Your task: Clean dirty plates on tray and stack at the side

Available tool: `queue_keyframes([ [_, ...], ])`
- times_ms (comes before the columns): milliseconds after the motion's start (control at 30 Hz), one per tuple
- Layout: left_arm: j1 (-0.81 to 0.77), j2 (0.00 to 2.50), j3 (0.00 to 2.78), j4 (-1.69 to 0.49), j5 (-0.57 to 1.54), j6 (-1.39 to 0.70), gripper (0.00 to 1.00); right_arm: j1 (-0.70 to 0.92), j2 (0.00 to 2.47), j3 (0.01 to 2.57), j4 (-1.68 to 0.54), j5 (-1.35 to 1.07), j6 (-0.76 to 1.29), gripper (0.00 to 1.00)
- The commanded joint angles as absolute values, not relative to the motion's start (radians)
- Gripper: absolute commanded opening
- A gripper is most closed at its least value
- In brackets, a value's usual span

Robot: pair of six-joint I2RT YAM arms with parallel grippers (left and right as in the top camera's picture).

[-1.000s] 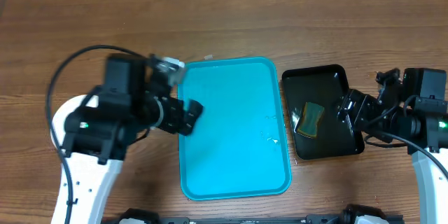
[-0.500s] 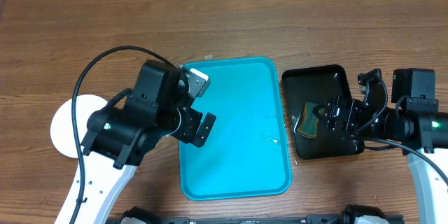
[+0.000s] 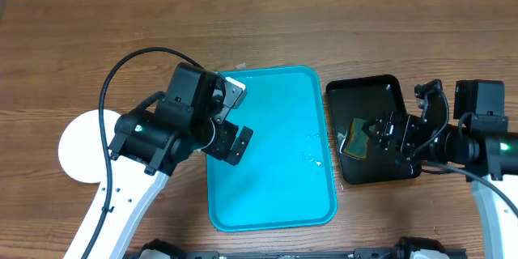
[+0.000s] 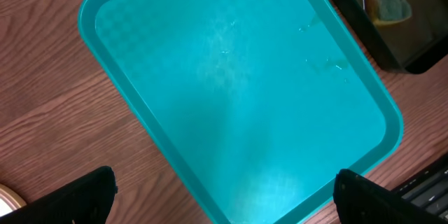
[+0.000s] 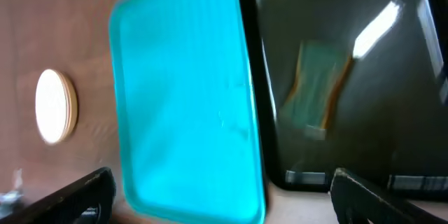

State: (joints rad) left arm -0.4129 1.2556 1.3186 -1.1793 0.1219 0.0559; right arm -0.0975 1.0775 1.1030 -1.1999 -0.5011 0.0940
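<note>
Nearest its own wrist camera, the left gripper [image 4: 224, 176] stood with its two fingers [image 4: 84, 196] spread wide, one at each lower corner of the view, and nothing between them. It hung over the turquoise tray [image 4: 175, 133]. From overhead it sat above the tray's left rim, about halfway along. The tray's floor carried a few small pale marks [image 4: 323, 61] towards its right side.

The right gripper [image 5: 222, 175] was likewise opened wide and held nothing. Its wrist view was blurred, but both dark fingers showed far apart at the bottom corners. From overhead it hovered above the glossy black tray [image 3: 368, 97], just right of a yellow-green sponge [image 3: 357, 137] lying on that tray's floor near its left wall. The black tray lay just beside the turquoise tray's right rim; whether they touched could not be told.

Farther off to the left, the plates [image 3: 74, 150] lay on the bare wood outside the tray, apart from its left rim. They showed as a white round disc partly covered by the left arm, and how many were stacked could not be told. Beyond, the wooden table [image 3: 324, 24] ran to the top of the overhead view, the left arm's black cable [image 3: 121, 69] looping above it.
</note>
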Motion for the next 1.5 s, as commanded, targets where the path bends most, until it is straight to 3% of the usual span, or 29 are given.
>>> queue_keyframes([
  [0, -0.419, 1.279, 1.335, -1.177, 0.112, 0.071, 1.0, -0.093, 0.942, 1.069, -1.031, -0.48, 0.078, 1.0],
  [100, -0.419, 1.295, 1.335, -1.177, 0.112, 0.071, 1.0, -0.089, 0.789, 0.961, -0.771, -0.479, 0.077, 1.0],
  [267, -0.419, 1.32, 1.335, -1.177, 0.112, 0.071, 1.0, -0.079, 0.49, 0.722, -0.525, -0.36, 0.078, 1.0],
  [667, -0.419, 1.384, 1.335, -1.177, 0.112, 0.071, 1.0, -0.08, -0.001, 0.291, -0.414, -0.304, 0.078, 1.0],
  [1100, -0.419, 1.388, 1.335, -1.177, 0.112, 0.071, 1.0, -0.078, 0.003, 0.003, -0.007, -0.312, 0.08, 1.0],
  [1467, -0.419, 1.388, 1.335, -1.177, 0.112, 0.071, 1.0, -0.078, 0.003, 0.008, -0.056, -0.299, 0.081, 1.0],
])
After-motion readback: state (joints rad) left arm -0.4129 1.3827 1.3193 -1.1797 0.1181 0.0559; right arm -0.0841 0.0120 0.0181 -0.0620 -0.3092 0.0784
